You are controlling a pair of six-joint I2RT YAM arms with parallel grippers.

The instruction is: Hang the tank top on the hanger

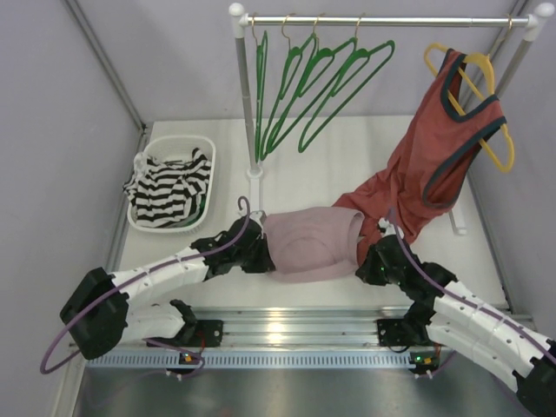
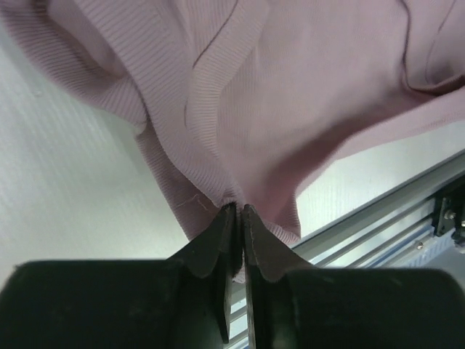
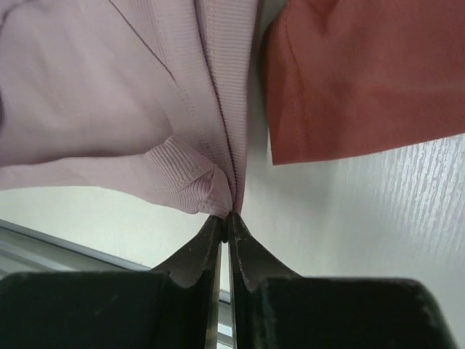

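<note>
The dusty-pink tank top (image 1: pixel 311 243) hangs spread between my two grippers, just above the table's near middle. My left gripper (image 1: pixel 262 252) is shut on its left edge; in the left wrist view the jaws (image 2: pixel 240 209) pinch the ribbed pink fabric (image 2: pixel 290 94). My right gripper (image 1: pixel 369 259) is shut on its right edge; in the right wrist view the jaws (image 3: pixel 227 217) pinch the pink hem (image 3: pixel 131 94). Several green hangers (image 1: pixel 321 87) with brass hooks hang on the rail (image 1: pixel 382 21) at the back, far from both grippers.
A rust-red top with dark green trim (image 1: pixel 434 148) hangs from a yellow hanger (image 1: pixel 482 78) at the right and droops onto the table behind the pink top; it shows in the right wrist view (image 3: pixel 363 73). A white basket (image 1: pixel 146 224) with a striped garment (image 1: pixel 174 187) stands at left. The rack post (image 1: pixel 245 95) stands behind.
</note>
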